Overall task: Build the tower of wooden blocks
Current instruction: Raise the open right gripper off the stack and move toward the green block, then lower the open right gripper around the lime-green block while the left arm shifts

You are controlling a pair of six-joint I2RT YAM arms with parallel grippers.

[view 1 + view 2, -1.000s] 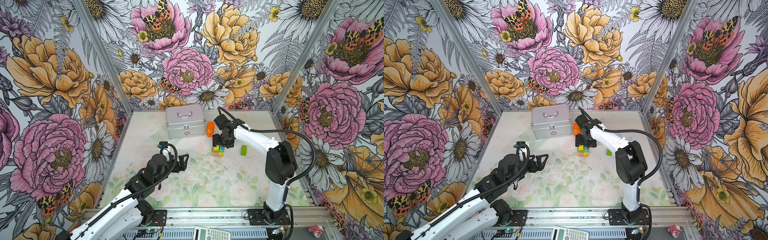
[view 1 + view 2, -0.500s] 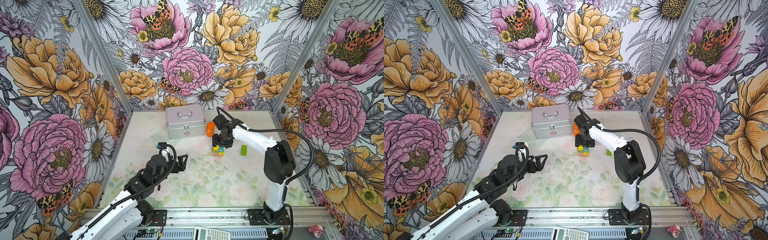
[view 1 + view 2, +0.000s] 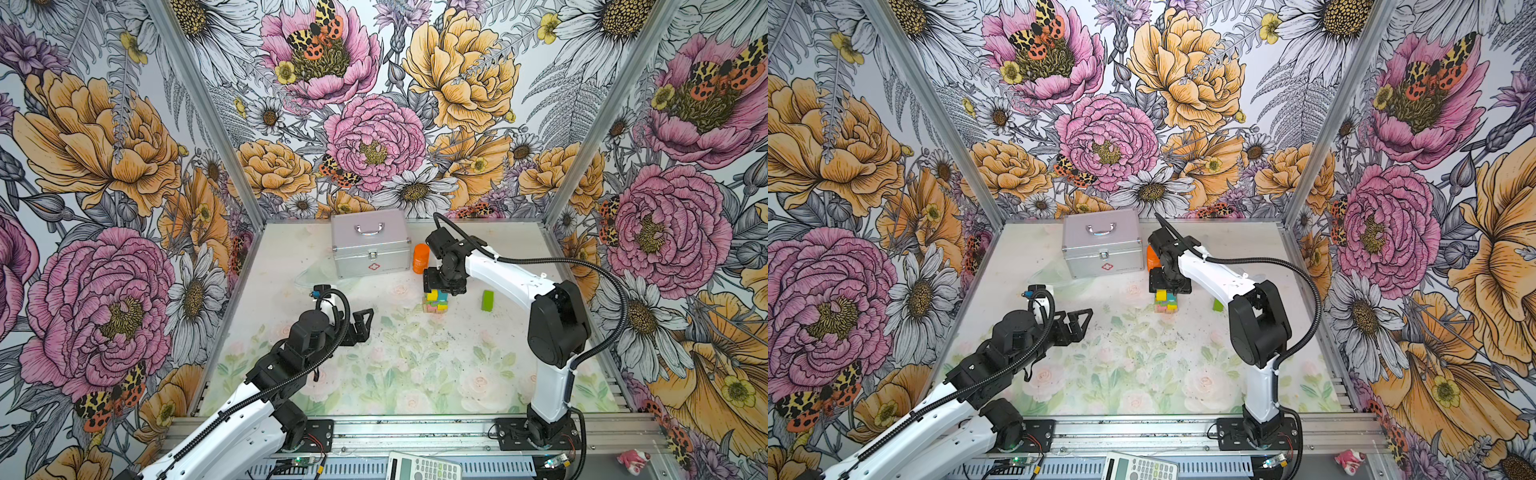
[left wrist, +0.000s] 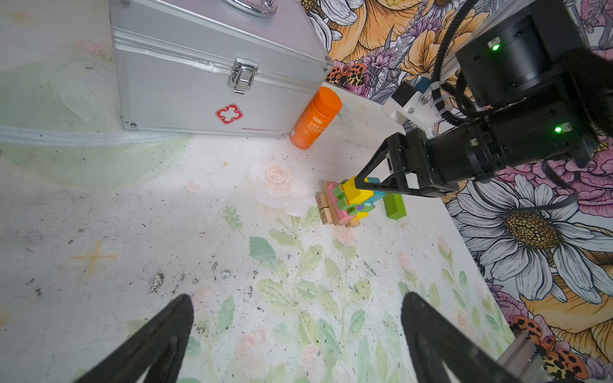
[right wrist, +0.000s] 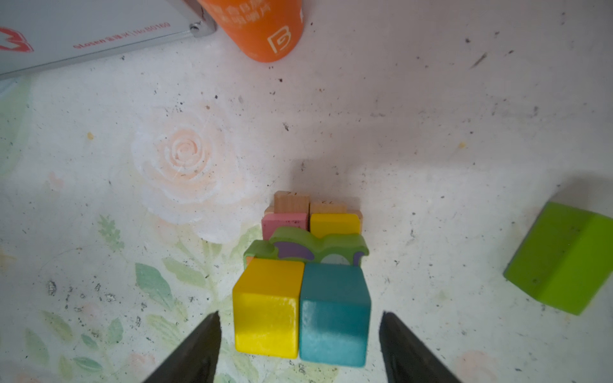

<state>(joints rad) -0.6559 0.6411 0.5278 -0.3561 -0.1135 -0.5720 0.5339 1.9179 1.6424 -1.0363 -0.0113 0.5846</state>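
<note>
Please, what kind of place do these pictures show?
It looks like a robot test booth, probably in a laboratory, not a home. Printed flower panels in a metal frame enclose a table, and a left arm and a right arm are mounted on a rail at its front.

The silver case (image 4: 199,83) bears a red cross and small red print, "Glosen" and "No.B0160" (the characters between escape me). The orange bottle (image 5: 262,30) shows a white boxed B; the tan plank (image 4: 321,200) stamp is unreadable.
</note>
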